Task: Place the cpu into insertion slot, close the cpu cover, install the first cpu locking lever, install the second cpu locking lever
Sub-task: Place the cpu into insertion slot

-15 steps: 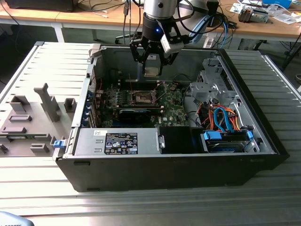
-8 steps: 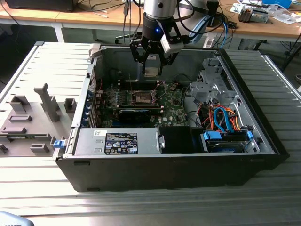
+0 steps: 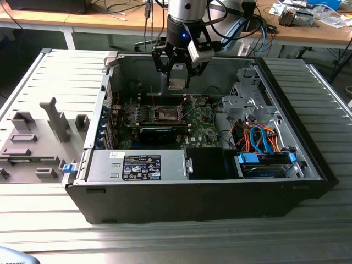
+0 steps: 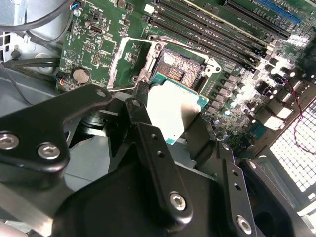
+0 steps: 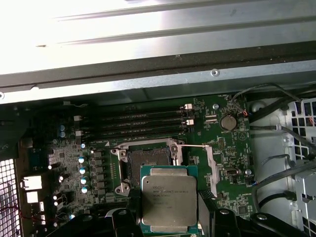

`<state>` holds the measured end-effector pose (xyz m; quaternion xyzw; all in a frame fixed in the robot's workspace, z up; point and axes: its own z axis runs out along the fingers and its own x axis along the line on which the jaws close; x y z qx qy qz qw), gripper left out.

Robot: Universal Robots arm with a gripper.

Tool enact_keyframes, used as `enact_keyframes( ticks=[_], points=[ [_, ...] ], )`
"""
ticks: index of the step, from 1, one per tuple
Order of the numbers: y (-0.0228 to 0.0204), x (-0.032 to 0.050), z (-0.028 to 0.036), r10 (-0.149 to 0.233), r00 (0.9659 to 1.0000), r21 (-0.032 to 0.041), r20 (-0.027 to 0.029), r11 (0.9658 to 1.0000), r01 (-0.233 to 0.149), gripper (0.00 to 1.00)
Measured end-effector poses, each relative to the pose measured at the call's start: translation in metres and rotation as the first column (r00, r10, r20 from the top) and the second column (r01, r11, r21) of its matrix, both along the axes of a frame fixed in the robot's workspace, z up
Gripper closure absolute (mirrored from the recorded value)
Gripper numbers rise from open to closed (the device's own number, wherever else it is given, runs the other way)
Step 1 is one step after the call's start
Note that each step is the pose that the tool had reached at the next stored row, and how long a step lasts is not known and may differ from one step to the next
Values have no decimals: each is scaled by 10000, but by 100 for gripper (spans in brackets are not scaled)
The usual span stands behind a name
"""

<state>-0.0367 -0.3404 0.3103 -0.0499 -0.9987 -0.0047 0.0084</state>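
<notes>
**Chip held above open socket**

Gripping the chip by two opposite edges, with the hand clamped shut on it. Hanging inside the open computer case, above the green board and apparently clear of it in the exterior view. Not yet seated, judging by the socket, bare and showing its brownish pin field in both wrist views.

Looking past the chip in the first wrist view: metal top toward that camera, one edge overlapping the socket's rim, sides roughly parallel to the socket's sides. No marked long axis, being nearly square. In the exterior view, socket below the hand and slightly toward the exterior view's left. Hard to split that gap into height and sideways offset.

With the cover swung open beside the socket, on the round-battery side, leaving the recess unobstructed.
</notes>
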Motion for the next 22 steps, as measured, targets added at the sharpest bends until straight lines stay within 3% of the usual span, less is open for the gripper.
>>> enact_keyframes(
  ticks=[22],
  points=[
    [0, 0, -1, -146, 9999, 0, 0, 9999, 146, 45]
  ],
)
